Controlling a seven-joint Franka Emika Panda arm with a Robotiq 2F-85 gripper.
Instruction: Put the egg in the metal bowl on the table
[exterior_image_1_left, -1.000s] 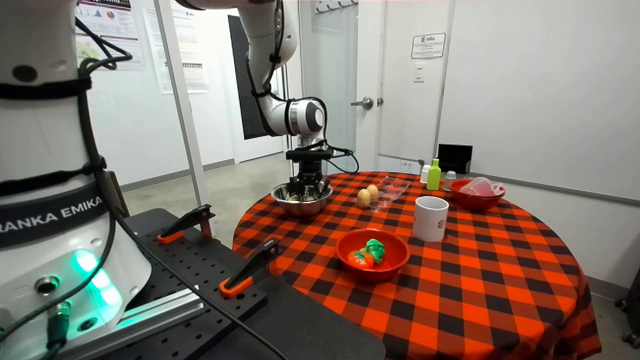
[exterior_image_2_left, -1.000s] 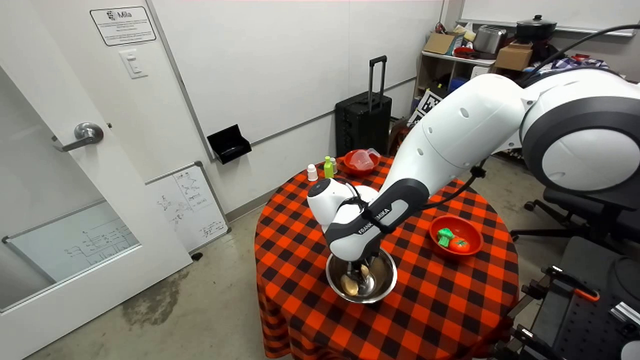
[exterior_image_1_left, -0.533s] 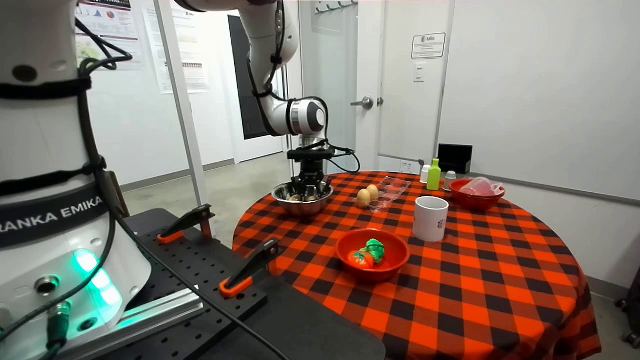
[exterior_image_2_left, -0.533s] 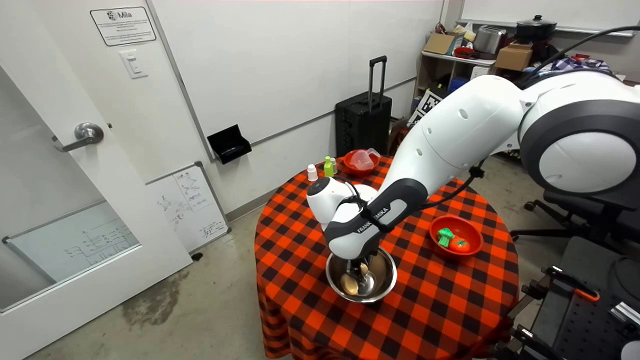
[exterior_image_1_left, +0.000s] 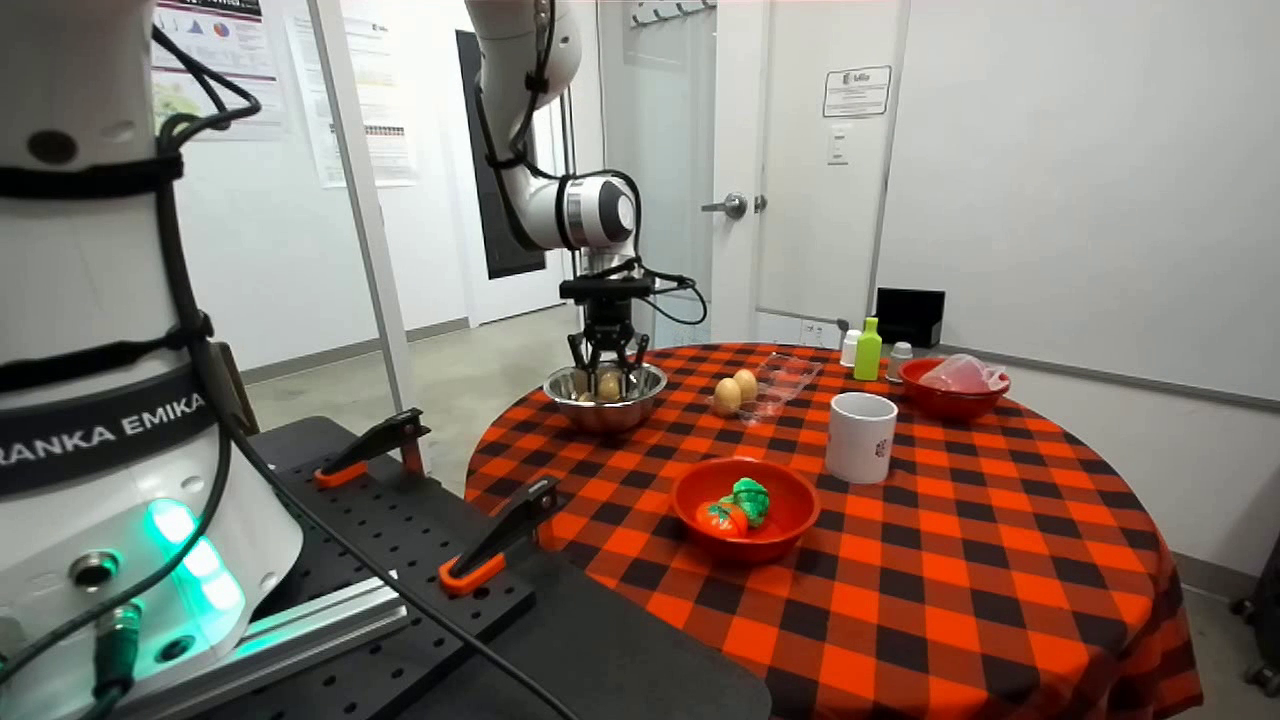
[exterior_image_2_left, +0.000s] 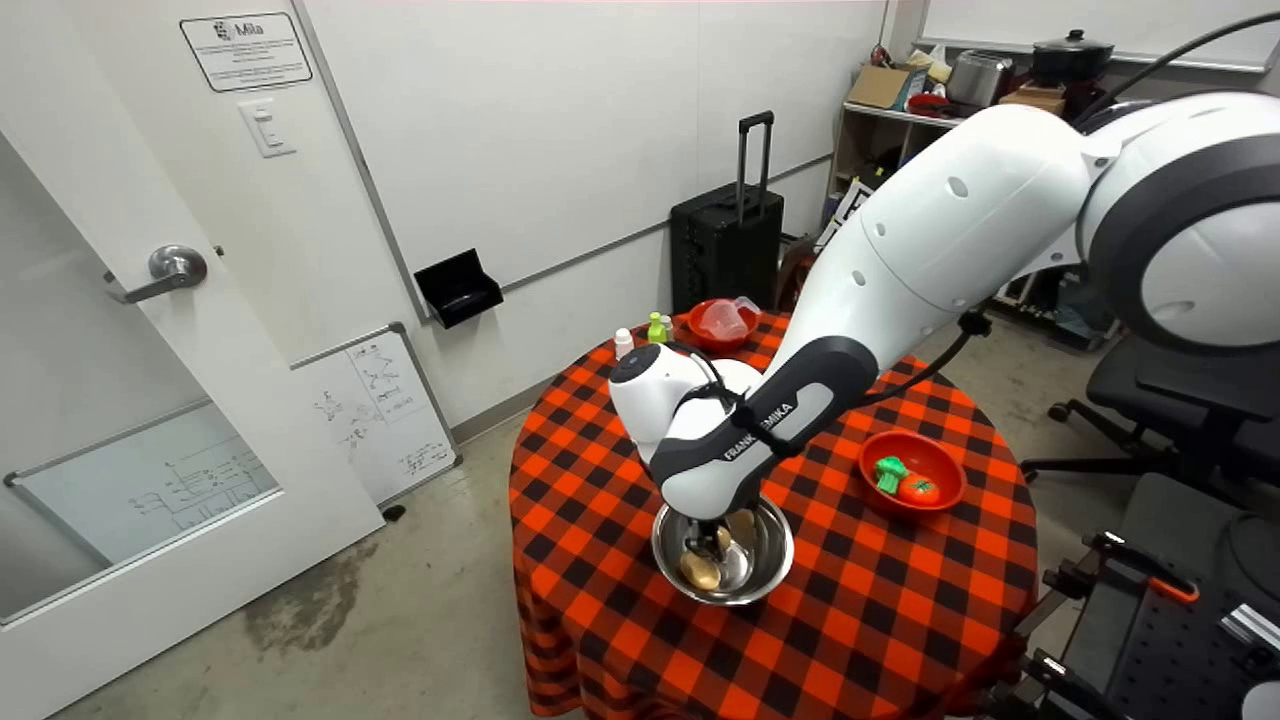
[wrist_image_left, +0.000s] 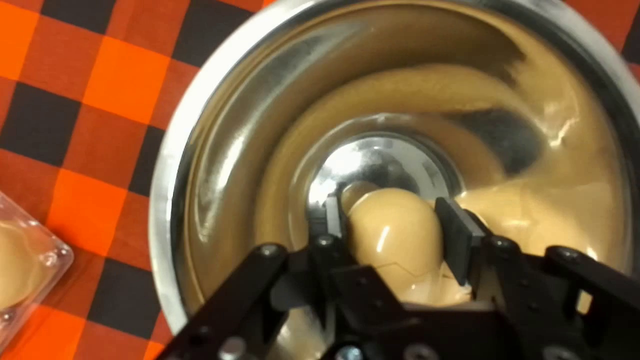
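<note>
Egg (wrist_image_left: 396, 225) smooth, rounded | end effector (wrist_image_left: 391, 212) partly closed, gripping it | metal bowl (wrist_image_left: 162, 210) polished

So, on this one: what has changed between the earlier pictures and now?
In an exterior view the gripper has risen and shifted slightly toward the picture's left. An egg now shows more fully between its fingers, apparently clasped; whether that hold is new, I can't tell. The metal bowl, mug and green bottle stayed put.
</note>
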